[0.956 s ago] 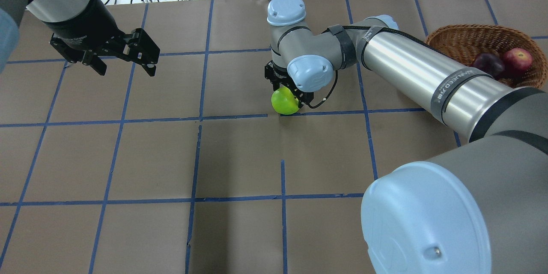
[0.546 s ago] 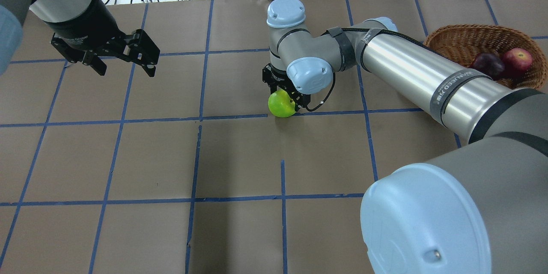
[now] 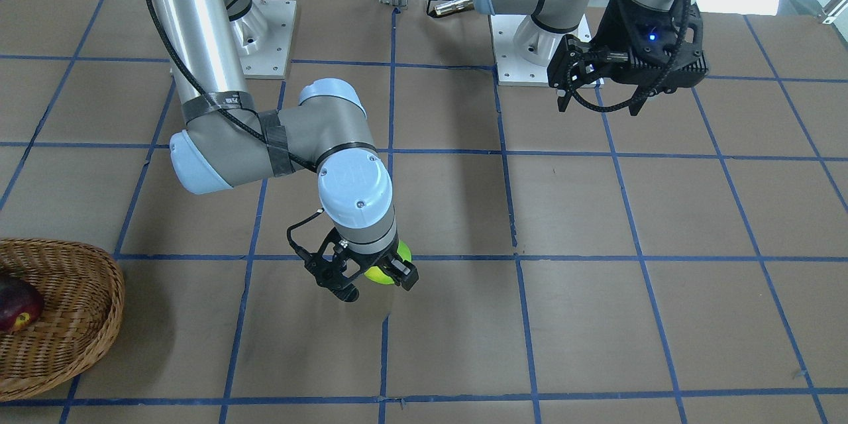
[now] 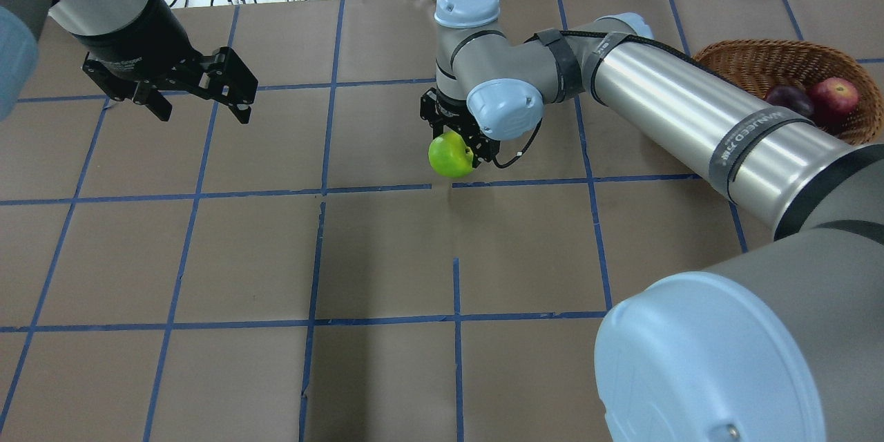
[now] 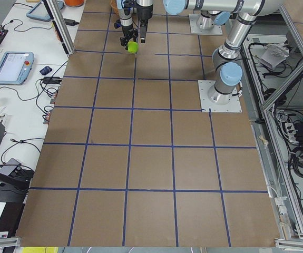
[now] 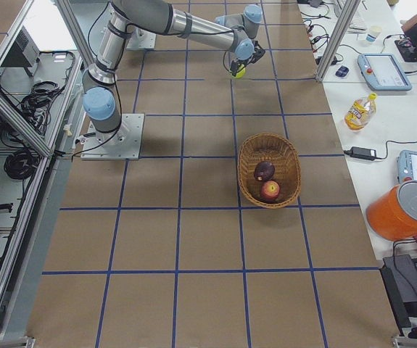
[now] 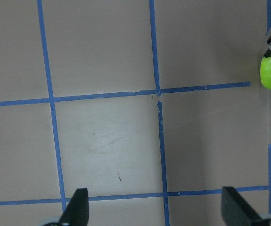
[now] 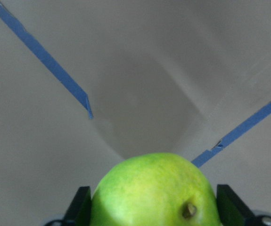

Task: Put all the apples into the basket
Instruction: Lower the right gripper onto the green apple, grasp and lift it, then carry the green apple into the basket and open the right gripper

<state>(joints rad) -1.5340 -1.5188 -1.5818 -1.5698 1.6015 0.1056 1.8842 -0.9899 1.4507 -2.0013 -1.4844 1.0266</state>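
— Apples: take me across the table (image 4: 387, 255) from the left, would you?

— Sure. Far left on my overhead feed, the left gripper (image 4: 205, 105) hangs above the brown-papered top with its jaws spread wide. Its wrist camera gives me only tabletop and blue tape lines (image 7: 159, 122) between them.

— And the middle?

— There I have the right gripper (image 3: 374, 281) pointing straight down, clamped on the green apple (image 4: 449, 155). One finger sits on each side of the fruit (on the wrist camera a small brown nub on the apple faces the lens). The apple is up off the table, and I can see its shadow on the surface beneath.

— Is it anywhere near the basket?

— No, well apart. The basket (image 4: 760, 48) sits at the right end of the table, partly hidden behind the right arm (image 4: 690, 110) on my overhead feed.

— What's in it?

— Two apples, side by side and touching as far as I can tell. The maroon apple (image 4: 787, 98) is on the left and the red apple (image 4: 834, 95) on the right, its stem hollow turned upward. On the right-side camera the maroon one lies near the middle of the basket, the red one close to the rim.
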